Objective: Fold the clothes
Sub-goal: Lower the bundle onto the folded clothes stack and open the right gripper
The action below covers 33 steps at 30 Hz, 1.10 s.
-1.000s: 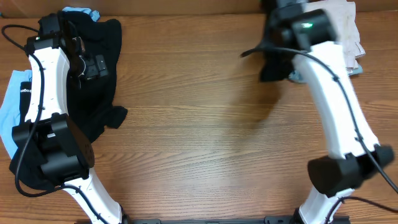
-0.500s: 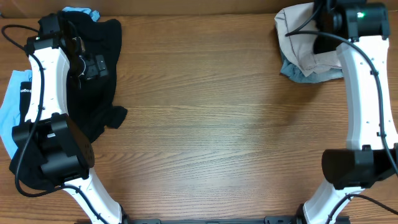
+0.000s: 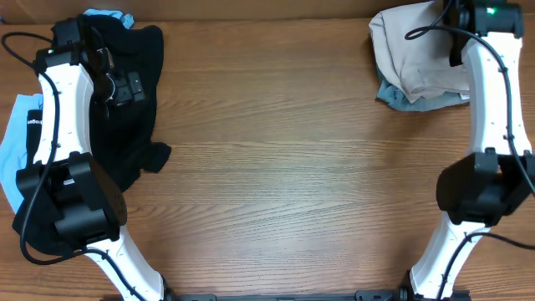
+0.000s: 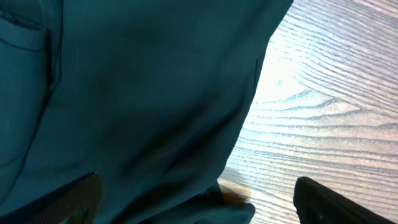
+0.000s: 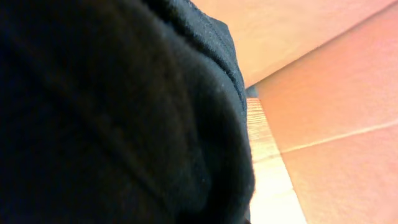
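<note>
Working the black garment (image 3: 134, 109): it lies crumpled at the far-left corner of the table (image 3: 284, 167), partly over a light blue garment (image 3: 10, 159). The left gripper (image 4: 196, 202) hovers just above it, fingers (image 4: 78, 196) apart, nothing held; the cloth's edge runs between them, bare wood to one side. Judged step: first pick, to drag the piece to the centre and spread it. Advise closing on 1 layer at the edge, not a bunched fold, and lifting slowly so the blue piece is not dragged along. The right gripper (image 3: 458, 21) sits over the beige pile (image 3: 414, 50) at the far-right corner; dark fabric (image 5: 112, 112) fills its camera, and its fingers are closed.
</note>
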Each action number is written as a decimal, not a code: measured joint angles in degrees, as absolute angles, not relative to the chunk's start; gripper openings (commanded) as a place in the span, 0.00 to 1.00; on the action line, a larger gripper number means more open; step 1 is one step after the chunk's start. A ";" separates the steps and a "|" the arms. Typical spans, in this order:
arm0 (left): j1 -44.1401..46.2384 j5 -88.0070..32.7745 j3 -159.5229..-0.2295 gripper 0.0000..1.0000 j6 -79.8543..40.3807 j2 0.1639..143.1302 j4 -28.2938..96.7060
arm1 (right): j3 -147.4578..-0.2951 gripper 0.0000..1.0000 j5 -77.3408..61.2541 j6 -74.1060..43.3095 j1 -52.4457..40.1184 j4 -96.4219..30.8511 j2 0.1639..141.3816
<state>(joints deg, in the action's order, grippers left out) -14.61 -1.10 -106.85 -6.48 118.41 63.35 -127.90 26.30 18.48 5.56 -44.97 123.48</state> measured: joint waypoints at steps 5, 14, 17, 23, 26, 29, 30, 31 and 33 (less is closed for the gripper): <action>-14.61 -1.10 -106.85 1.00 -6.48 118.41 63.13 | -127.87 0.04 23.55 18.65 5.21 -45.28 126.93; -14.61 -1.10 -106.85 1.00 -6.48 118.41 62.11 | -127.87 0.06 15.42 14.92 2.90 -48.21 131.57; -14.61 -1.10 -106.85 1.00 -6.48 118.41 61.87 | -127.87 1.00 13.78 13.02 1.65 -47.94 132.09; -14.61 -1.10 -106.85 1.00 -6.48 118.41 61.71 | -127.87 1.00 11.46 8.56 -0.93 -47.59 132.11; -14.61 -1.10 -106.85 1.00 -6.48 118.41 61.71 | -128.29 1.00 9.76 5.45 -1.45 -49.80 132.07; -14.61 -1.10 -106.85 1.00 -6.48 118.41 61.71 | -130.23 1.00 7.38 3.73 -1.50 -52.82 131.79; -14.61 -1.10 -106.85 1.00 -6.48 118.41 61.69 | -131.09 1.00 6.70 3.36 -1.56 -53.93 131.35; -14.61 -1.10 -106.85 1.00 -6.48 118.41 61.71 | -132.29 1.00 6.07 3.07 -1.61 -55.22 130.78; -14.61 -1.10 -106.85 1.00 -6.48 118.41 61.69 | -135.13 1.00 4.86 2.63 -1.93 -57.76 128.55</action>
